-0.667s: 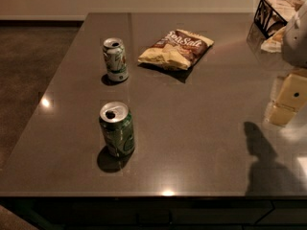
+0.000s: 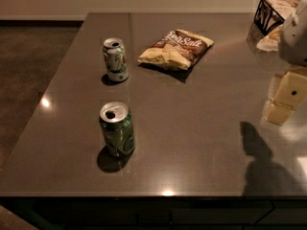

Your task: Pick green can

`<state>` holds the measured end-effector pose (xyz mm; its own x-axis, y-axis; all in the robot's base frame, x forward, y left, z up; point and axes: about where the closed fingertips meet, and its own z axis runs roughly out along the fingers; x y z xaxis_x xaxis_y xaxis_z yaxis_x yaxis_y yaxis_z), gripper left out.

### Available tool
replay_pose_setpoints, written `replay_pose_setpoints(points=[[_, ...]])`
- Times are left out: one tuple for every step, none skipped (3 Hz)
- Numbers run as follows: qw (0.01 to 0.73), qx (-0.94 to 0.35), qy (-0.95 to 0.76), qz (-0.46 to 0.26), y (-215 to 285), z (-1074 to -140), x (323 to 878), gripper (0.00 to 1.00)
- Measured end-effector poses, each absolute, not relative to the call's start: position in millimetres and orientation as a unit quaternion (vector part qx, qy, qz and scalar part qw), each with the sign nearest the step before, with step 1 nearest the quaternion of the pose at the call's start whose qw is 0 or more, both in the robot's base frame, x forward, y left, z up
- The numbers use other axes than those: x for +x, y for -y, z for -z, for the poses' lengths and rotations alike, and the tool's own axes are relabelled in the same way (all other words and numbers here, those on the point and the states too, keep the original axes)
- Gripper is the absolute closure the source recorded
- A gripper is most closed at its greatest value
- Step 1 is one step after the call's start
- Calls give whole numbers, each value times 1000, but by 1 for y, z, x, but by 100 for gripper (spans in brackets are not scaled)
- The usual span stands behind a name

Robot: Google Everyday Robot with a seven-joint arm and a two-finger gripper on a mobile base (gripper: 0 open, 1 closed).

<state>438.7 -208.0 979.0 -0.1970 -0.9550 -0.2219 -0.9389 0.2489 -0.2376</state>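
The green can (image 2: 116, 129) stands upright near the front left of the dark table (image 2: 192, 128); it is dark green with a silver opened top and pale markings. A paler, mostly white can with green print (image 2: 115, 59) stands upright behind it. My gripper (image 2: 286, 97) is at the far right edge of the view, above the table and well to the right of the green can, with pale cream fingers pointing down. It holds nothing that I can see.
A brown and cream chip bag (image 2: 175, 48) lies at the back middle of the table. A dark wire basket (image 2: 274, 13) with pale items stands at the back right corner. The arm's shadow (image 2: 264, 162) falls on the front right. The floor lies to the left.
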Motion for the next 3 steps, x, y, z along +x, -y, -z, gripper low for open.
replay_pose_setpoints(points=[[175,-636,-751,-7,180,-972,433,0],[186,-665,-723,-41,141,-962,424,0],[194,-686,-697,-82,97,-948,413,0]])
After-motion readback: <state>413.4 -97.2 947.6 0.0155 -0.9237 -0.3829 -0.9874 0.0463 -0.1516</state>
